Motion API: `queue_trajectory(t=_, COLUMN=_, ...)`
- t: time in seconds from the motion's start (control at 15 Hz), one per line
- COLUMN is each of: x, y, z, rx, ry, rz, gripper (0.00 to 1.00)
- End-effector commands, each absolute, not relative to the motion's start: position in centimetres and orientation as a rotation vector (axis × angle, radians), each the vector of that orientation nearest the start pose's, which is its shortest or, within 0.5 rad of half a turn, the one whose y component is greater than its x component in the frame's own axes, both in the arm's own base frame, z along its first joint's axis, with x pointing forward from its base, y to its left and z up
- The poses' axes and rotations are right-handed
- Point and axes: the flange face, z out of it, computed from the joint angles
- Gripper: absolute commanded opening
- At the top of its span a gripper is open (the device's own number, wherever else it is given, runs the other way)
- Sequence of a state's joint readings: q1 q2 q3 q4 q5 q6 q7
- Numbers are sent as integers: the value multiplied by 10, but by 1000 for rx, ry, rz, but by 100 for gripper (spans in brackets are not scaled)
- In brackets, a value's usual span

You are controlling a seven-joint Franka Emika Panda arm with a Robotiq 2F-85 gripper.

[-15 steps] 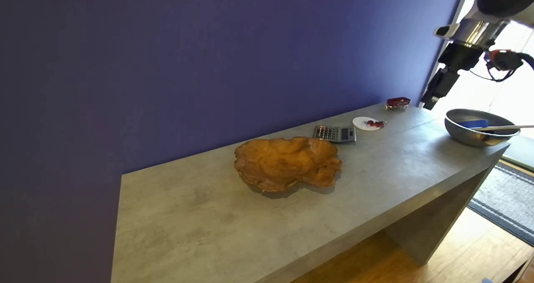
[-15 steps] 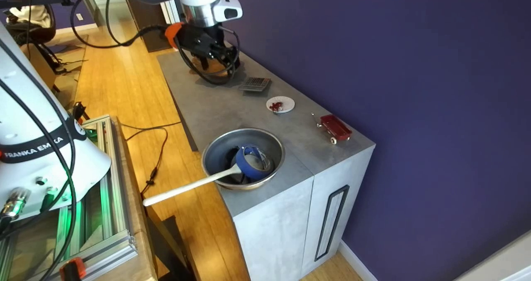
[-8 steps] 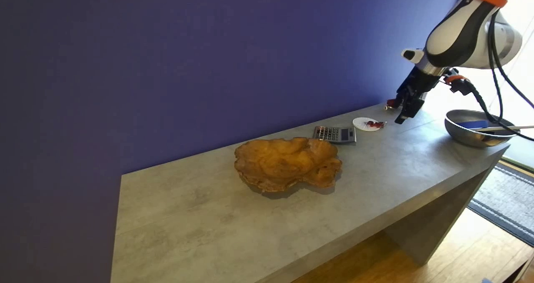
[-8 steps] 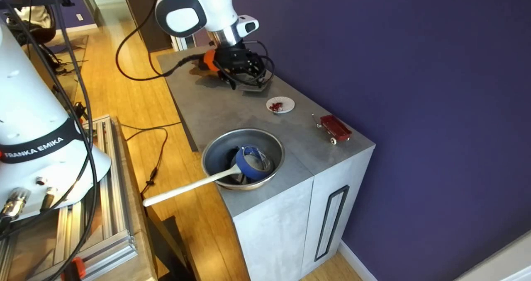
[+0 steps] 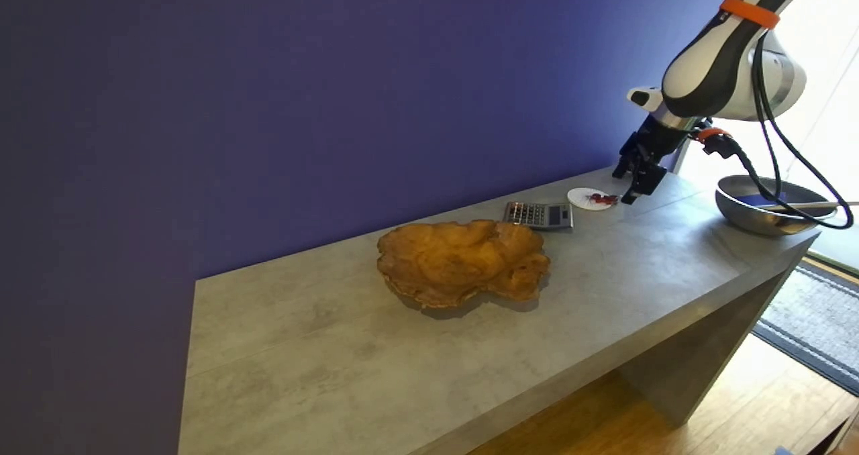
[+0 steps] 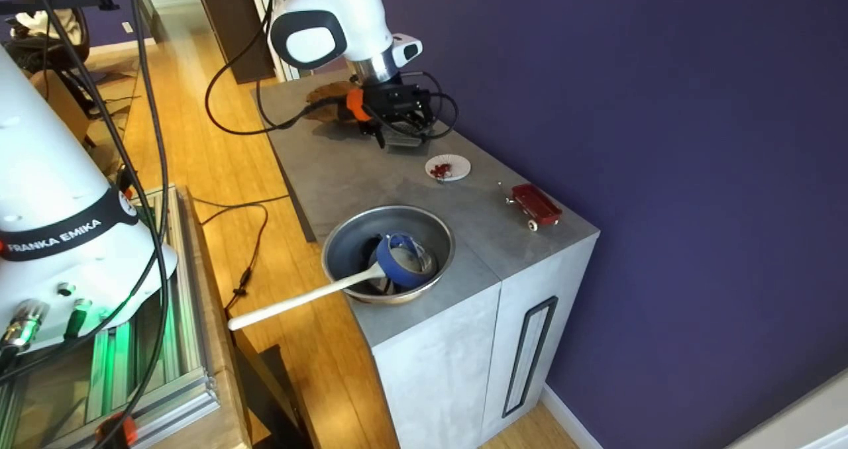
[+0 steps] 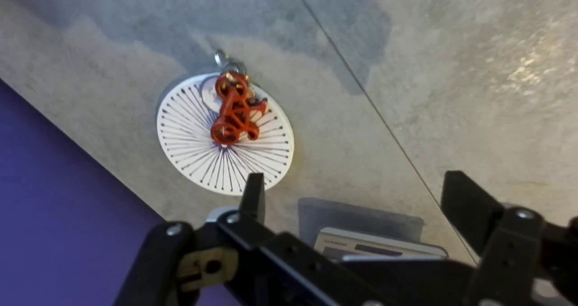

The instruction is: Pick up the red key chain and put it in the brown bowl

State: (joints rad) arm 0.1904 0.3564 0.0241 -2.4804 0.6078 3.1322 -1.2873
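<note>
The red key chain (image 7: 235,112) is a small red bicycle shape with a metal ring. It lies partly on a white round disc (image 7: 194,139) with dark radiating lines. It shows as a small red spot in both exterior views (image 5: 604,200) (image 6: 440,171). My gripper (image 7: 355,176) is open and empty above the table, with its left finger overlapping the disc's lower edge in the wrist view. It also shows in an exterior view (image 5: 625,186). The wide brown bowl (image 5: 463,260) with a wavy rim stands on the table. In an exterior view it is partly behind the arm (image 6: 326,98).
A calculator (image 5: 539,217) lies between the brown bowl and the disc, partly below my gripper in the wrist view (image 7: 379,243). A red toy wagon (image 6: 536,204) stands near the purple wall. A grey metal bowl (image 6: 334,253) holds blue tape and a white handle.
My gripper has come down towards the table and closer to the calculator and the disc. In an exterior view it now covers the red wagon. The key chain and brown bowl have not moved.
</note>
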Motion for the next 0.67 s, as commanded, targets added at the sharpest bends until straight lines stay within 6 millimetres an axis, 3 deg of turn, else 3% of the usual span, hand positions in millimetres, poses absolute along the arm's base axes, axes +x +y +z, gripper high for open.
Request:
queue_trajectory(t=0.0, x=525, y=29, z=181, rx=-2642, ry=-1542, rz=-496, gripper=100)
queue_trajectory(t=0.13, x=534, y=-8, z=172, rx=-2519, ry=-1633, rz=-463, gripper=100)
queue_trajectory(t=0.33, x=524, y=-62, z=154, rx=-2399, ry=-1726, rz=-380, gripper=100)
queue_trajectory(t=0.4, x=523, y=-68, z=160, rx=-2393, ry=-1705, rz=-420, gripper=100)
queue_trajectory(t=0.47, x=522, y=-62, z=161, rx=-2447, ry=-1669, rz=-401, gripper=100)
queue_trajectory(t=0.53, x=519, y=-73, z=158, rx=-2436, ry=-1674, rz=-403, gripper=100)
queue_trajectory(t=0.6, x=520, y=-68, z=159, rx=-2462, ry=-1621, rz=-425, gripper=100)
